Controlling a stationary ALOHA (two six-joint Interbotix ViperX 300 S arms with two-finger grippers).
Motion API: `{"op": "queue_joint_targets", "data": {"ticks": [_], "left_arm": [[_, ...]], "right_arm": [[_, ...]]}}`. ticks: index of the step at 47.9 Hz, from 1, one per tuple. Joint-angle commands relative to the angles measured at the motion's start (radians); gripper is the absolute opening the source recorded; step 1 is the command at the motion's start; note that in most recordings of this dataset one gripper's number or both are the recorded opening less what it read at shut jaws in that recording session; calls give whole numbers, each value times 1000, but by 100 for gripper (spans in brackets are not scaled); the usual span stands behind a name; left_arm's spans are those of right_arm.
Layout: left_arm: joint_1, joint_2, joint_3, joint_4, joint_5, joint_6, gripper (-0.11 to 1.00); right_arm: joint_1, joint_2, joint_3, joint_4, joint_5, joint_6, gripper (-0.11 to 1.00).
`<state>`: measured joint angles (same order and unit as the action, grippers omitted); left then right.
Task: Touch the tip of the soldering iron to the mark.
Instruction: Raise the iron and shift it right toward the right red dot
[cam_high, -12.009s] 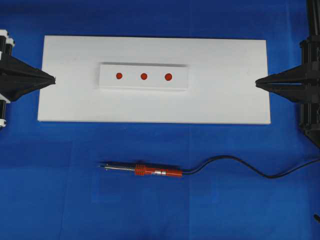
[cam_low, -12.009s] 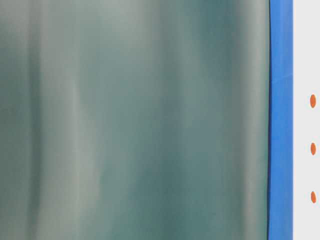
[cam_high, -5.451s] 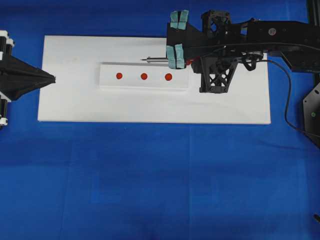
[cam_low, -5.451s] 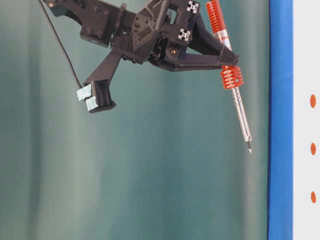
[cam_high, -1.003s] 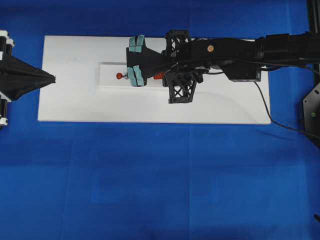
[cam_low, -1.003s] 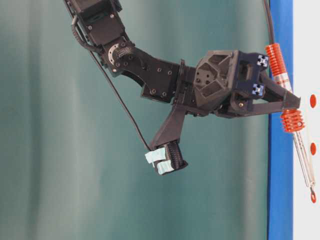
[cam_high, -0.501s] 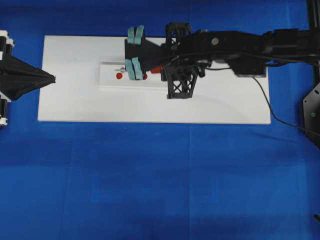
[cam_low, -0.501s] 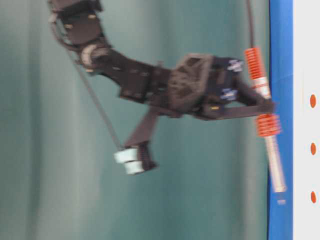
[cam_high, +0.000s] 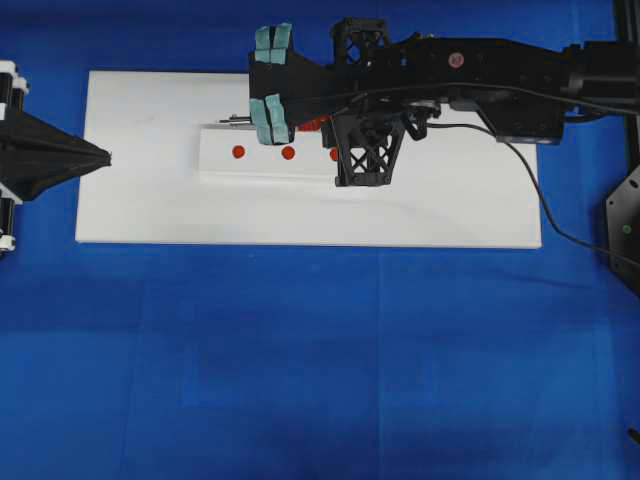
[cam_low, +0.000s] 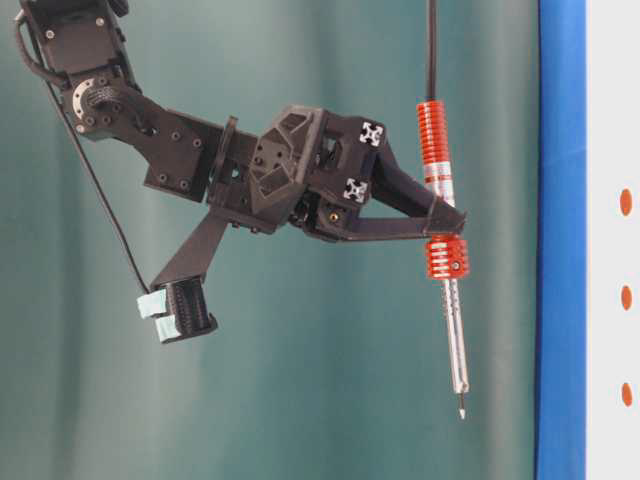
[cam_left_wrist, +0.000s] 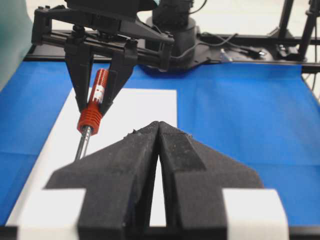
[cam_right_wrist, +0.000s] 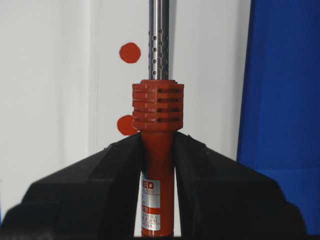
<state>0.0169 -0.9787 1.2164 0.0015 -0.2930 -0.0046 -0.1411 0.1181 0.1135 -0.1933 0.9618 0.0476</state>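
My right gripper (cam_low: 445, 225) is shut on the red-orange handle of the soldering iron (cam_low: 441, 190), just behind its ribbed collar (cam_right_wrist: 157, 107). The iron hangs in the air and its tip (cam_low: 461, 412) is clear of the white board. From overhead, the tip (cam_high: 232, 121) lies just beyond the far edge of the raised white block (cam_high: 215, 165), apart from the left red mark (cam_high: 238, 152). The middle mark (cam_high: 288, 153) shows fully, while the arm half covers the right one. My left gripper (cam_high: 100, 157) rests shut and empty at the board's left end.
The white board (cam_high: 450, 210) lies on a blue cloth (cam_high: 320, 360). The iron's black cord (cam_high: 545, 215) loops off to the right. My right arm (cam_high: 480, 75) spans the board's upper right part.
A second ago the tip was down at the left red mark. The right arm has since lifted the iron off the board and drawn it toward the far edge.
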Motion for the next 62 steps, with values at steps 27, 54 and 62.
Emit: {"op": "queue_joint_targets", "data": {"ticks": [27,54,62], "left_arm": [[3,3,-12,2,-9,-2,0],[3,3,-11,0,-9,-2,0],[3,3,-12,0,-9,-2,0]], "right_arm": [[-18,-178,195,-2,-5,2,6],[-23,-195,218,0,-28,8,7],[-25,-169,221,0,-37,8,7]]}}
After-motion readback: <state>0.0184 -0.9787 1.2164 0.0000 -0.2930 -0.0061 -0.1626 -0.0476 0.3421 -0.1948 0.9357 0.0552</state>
